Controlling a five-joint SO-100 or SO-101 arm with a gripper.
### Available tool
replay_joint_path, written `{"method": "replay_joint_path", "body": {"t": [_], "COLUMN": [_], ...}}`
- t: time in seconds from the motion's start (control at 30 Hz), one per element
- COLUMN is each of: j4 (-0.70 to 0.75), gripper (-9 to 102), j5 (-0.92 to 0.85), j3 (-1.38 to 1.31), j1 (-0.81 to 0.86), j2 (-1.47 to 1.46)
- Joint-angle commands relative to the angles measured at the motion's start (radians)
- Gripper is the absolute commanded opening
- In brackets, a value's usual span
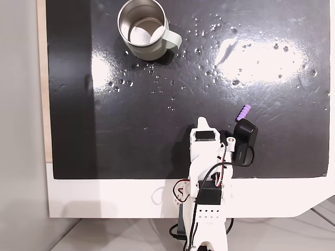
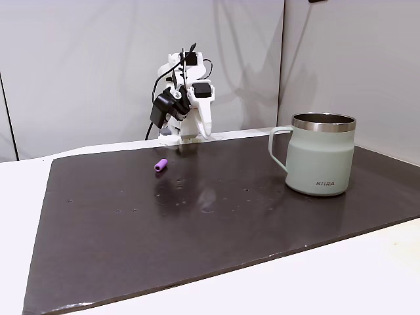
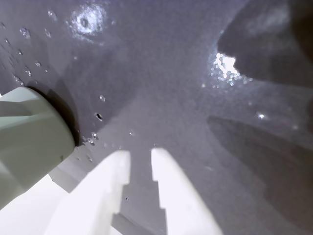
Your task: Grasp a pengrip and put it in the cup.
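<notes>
The cup [image 1: 141, 29] stands upright at the far left of the black mat, steel inside, handle to the right in a fixed view from above. From the side it is a sage-green cup [image 2: 321, 157] at the right. The pengrip [image 1: 243, 112], a small purple ribbed tube, lies on the mat just right of my folded arm; it also shows as the pengrip [image 2: 161, 165] in front of the arm. My gripper [image 1: 203, 123] hangs above the mat's near edge, left of the pengrip and apart from it. In the wrist view the gripper [image 3: 140, 155] holds nothing, its white fingers [image 3: 105, 191] nearly together, and the cup's pale side [image 3: 29, 137] is at the left.
The black mat [image 1: 157, 115] is glossy, with small specks and light glare. It lies on a white table [image 1: 104, 198]. A black camera housing [image 1: 245, 130] on my wrist sits right beside the pengrip. Grey walls [image 2: 98, 59] stand behind the arm.
</notes>
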Motion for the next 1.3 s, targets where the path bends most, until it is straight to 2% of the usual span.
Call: {"method": "replay_joint_path", "body": {"t": [0.0,0.47,0.6,0.7,1.0,1.27], "j4": [-0.028,-0.011,0.043,0.037,0.193,0.207], "gripper": [0,0,0,0,0,0], "j5": [-0.005,-0.040,-0.158,-0.356,-0.525,-0.653], "j3": [-0.006,-0.040,-0.112,-0.156,-0.419,-0.680], "j1": [0.015,0.061,0.138,0.190,0.307,0.385], "j2": [0.008,0.008,0.006,0.006,-0.017,-0.374]}}
